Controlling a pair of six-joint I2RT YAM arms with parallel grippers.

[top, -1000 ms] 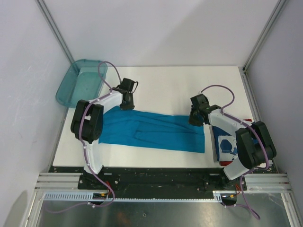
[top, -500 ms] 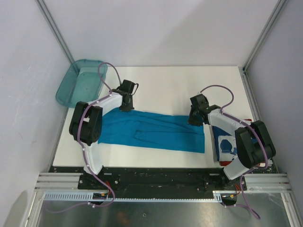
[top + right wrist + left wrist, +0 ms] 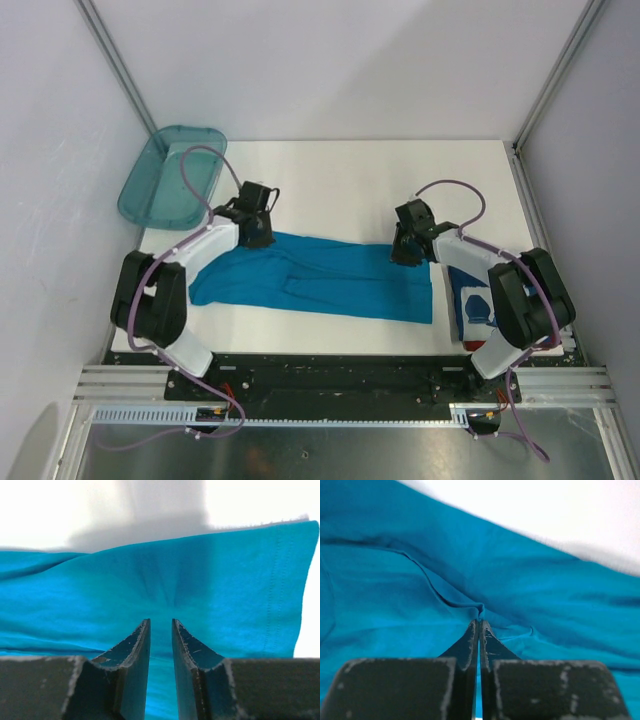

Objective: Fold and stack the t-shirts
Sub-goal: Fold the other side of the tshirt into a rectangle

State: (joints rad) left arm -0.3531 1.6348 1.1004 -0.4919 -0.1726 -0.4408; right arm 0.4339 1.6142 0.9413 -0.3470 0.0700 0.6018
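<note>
**Colleague:** What does the surface look like from your end?

**Me:** I see a flat white table (image 3: 340,180), boxed in by plain pale walls (image 3: 330,60). Slanting aluminium posts (image 3: 114,62) stand at the two far corners. A black base plate (image 3: 330,368) runs along the near edge, where both arms are bolted, and purple cables (image 3: 455,184) loop off them.

**Colleague:** Anything at the corners?

**Me:** A translucent teal plastic bin (image 3: 140,190) sits at the far left corner, partly over the left edge. At the near right corner lies a folded dark blue t-shirt with white cartoon print and a red edge (image 3: 472,300), half hidden under the right arm.

**Colleague:** And the shirt you are handling?

**Me:** The plain teal-blue short-sleeved t-shirt (image 3: 330,285) lies in a long band across the near half of the table. It reaches from near the left edge almost to the folded shirt. Its right end is squared off and its left end is rumpled.

**Colleague:** Grippers?

**Me:** My left gripper (image 3: 479,624) is at the band's far left corner. Its fingers are pressed tight together, with a pucker of teal cloth pinched at their tips. My right gripper (image 3: 160,622) is at the far right corner. Its jaws stand a little apart, over the same cloth, and creases run into the gap.
</note>
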